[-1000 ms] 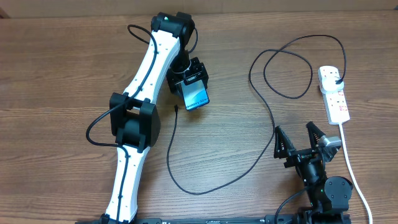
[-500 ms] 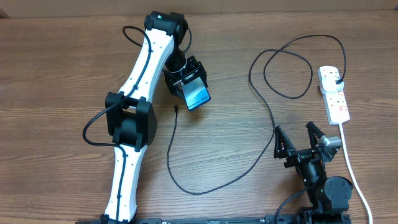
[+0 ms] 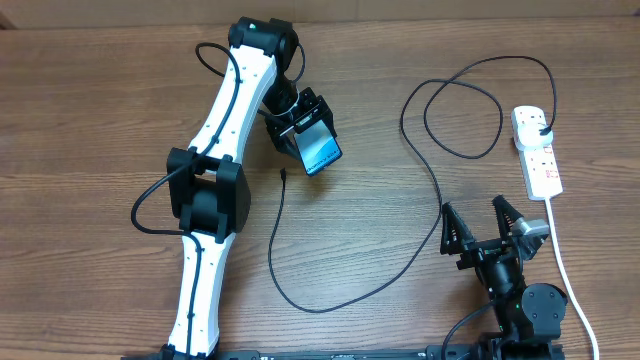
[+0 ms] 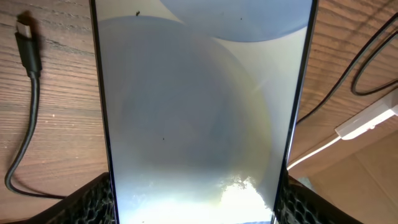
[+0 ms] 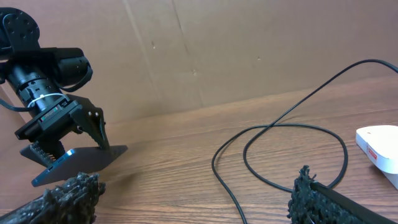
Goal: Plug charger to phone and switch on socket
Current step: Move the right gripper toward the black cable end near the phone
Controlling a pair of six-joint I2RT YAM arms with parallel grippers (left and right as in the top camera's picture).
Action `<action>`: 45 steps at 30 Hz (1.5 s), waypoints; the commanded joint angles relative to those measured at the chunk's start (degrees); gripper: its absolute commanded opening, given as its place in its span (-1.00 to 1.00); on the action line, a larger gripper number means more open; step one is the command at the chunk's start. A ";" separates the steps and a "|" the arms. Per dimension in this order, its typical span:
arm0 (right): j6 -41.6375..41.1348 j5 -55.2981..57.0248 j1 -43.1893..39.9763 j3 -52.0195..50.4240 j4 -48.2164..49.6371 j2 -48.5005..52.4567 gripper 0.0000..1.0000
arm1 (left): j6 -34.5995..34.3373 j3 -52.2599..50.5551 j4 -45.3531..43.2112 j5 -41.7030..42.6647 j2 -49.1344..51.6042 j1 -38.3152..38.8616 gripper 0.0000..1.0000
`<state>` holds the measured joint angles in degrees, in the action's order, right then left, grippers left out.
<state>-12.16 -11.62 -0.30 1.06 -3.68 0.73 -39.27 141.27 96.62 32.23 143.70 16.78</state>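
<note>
My left gripper [image 3: 312, 138] is shut on the phone [image 3: 322, 156] and holds it tilted above the table, lit screen up. In the left wrist view the phone [image 4: 199, 112] fills the frame between my fingers [image 4: 93, 202]. The charger [image 3: 440, 190] is a thin black cable looping across the table. Its connector tip [image 3: 284, 175] lies just left of the phone and also shows in the left wrist view [image 4: 26, 31]. Its black plug [image 3: 541, 125] sits in the white socket strip [image 3: 540, 165] at the right. My right gripper [image 3: 480, 228] is open and empty, raised near the front edge.
The strip's white cord [image 3: 566, 270] runs down the right side to the front edge. In the right wrist view the charger loops [image 5: 280, 134] lie ahead of my fingers [image 5: 62, 199], with the socket strip [image 5: 379, 146] at the right and a cardboard wall [image 5: 249, 50] behind.
My left gripper has shifted a little to the right with the phone held in it. The right arm, the cable and the socket strip have not moved.
</note>
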 commanded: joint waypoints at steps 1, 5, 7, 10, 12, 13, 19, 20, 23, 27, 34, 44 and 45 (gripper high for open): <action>-9.27 -5.11 0.24 -0.61 0.35 -0.57 1.00 | -0.96 1.60 0.22 1.88 -0.44 -0.35 -0.25; -33.09 -19.63 0.24 -0.61 0.79 -0.57 1.00 | -0.81 1.60 0.22 1.20 -0.44 -0.37 -0.27; -39.63 -21.66 0.24 -0.61 0.85 -0.57 1.00 | -0.81 1.60 0.22 0.37 -0.44 -0.37 -0.28; -49.72 -25.68 0.24 -0.61 0.96 -0.57 1.00 | -0.81 1.60 0.13 0.33 -0.44 -0.37 -0.29; -52.76 -26.82 0.24 -0.61 0.96 -0.57 1.00 | -0.79 1.60 0.02 0.15 -0.44 -0.37 -0.29; -52.78 -27.19 0.24 -0.61 1.09 -0.57 1.00 | -0.81 1.60 0.00 0.15 -0.44 -0.37 -0.30; -49.05 -30.03 1.51 -0.57 3.50 -0.39 1.00 | -0.83 1.60 -0.85 0.13 -0.44 -0.37 -0.31; -48.81 -29.05 2.93 -0.28 3.61 0.46 1.00 | -0.83 1.60 -0.90 0.02 -0.44 -0.37 -0.33; -46.03 -25.75 6.16 1.75 3.58 3.98 0.99 | -0.85 1.60 -0.81 -1.16 -0.44 -0.35 -0.34; -41.77 -19.87 11.41 6.88 3.61 14.38 0.99 | -0.85 1.60 -0.83 -1.31 -0.44 -0.35 -0.35; -38.36 -9.05 21.33 19.28 3.69 40.76 0.99 | -1.07 1.60 -0.98 -1.79 -0.44 -0.35 -0.37; -49.83 0.04 29.79 34.32 10.25 73.22 0.99 | -2.43 1.60 -1.40 -3.28 -0.44 -0.35 -0.42; -49.86 0.09 30.62 36.35 11.15 76.59 0.99 | -2.60 1.60 -1.46 -3.69 -0.44 -0.35 -0.42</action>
<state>-58.52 -14.04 28.29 32.53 5.63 70.89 -40.40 141.27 95.15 29.08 143.70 16.78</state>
